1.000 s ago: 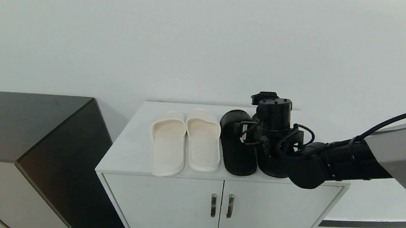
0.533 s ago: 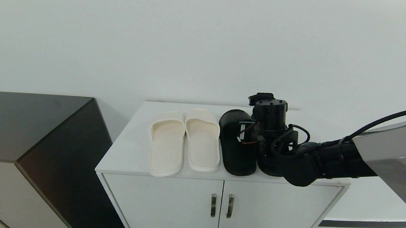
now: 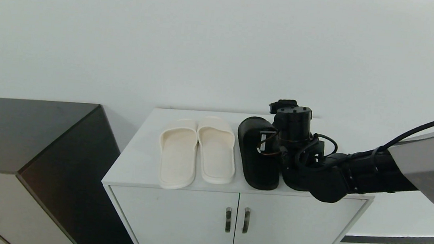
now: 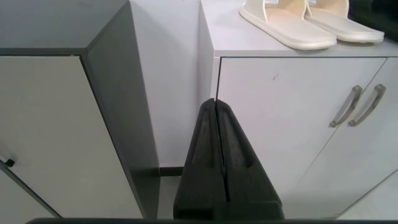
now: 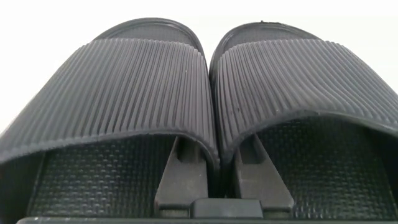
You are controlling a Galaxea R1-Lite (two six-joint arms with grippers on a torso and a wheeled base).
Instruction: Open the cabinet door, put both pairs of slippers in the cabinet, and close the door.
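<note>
Two white slippers point(image 3: 178, 152), two black slippers point(image 3: 257, 162), one white cabinet point(image 3: 137, 162) with two doors point(image 3: 175, 225) and two handles point(image 3: 228, 219), one dark cabinet point(image 3: 21, 131).

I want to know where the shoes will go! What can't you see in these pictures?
Cabinet inside: head view, shut doors hide it.
Second of the black slippers: head view, the right arm covers most.
Right gripper finger ends: right wrist view, slipper straps cover them.
</note>
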